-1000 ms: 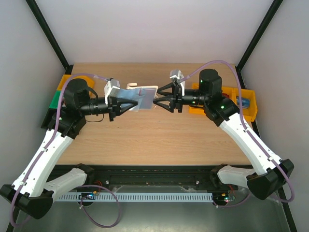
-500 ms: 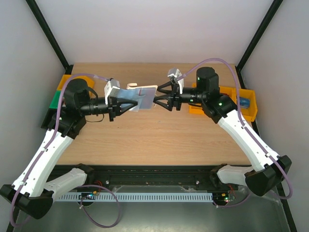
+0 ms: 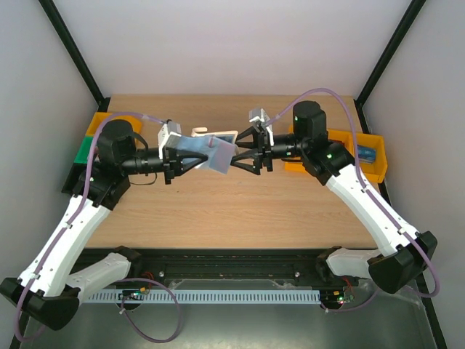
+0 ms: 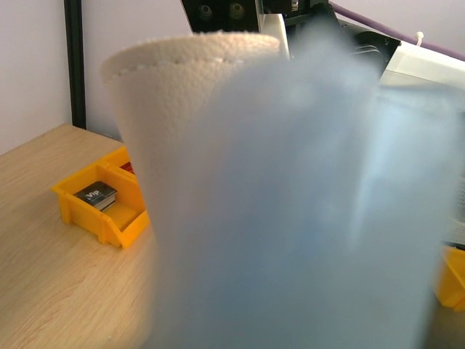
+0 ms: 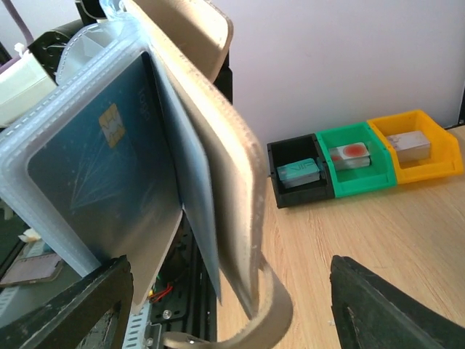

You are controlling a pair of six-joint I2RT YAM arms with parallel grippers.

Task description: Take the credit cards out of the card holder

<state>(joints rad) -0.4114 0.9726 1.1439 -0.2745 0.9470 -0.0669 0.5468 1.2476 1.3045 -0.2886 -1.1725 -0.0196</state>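
Looming blurred, seemingly the card holder (image 4: pixel 290 203) overlaps a yellow bin (image 4: pixel 86 218).

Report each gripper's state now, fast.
Left gripper: shut on the card holder.
Right gripper: open, holding nothing, with one finger on either side of the card holder.

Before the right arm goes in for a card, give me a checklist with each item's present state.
1. Hold: left gripper shut on card holder, held in the air: ok.
2. Access: card holder spread open toward right gripper: ok.
3. Readiness: right gripper wide open: ok.
4. Pinch edge: blue card lies wholly under a clear sleeve, with no free edge showing: not ok.
5. More cards behind it: cannot tell.
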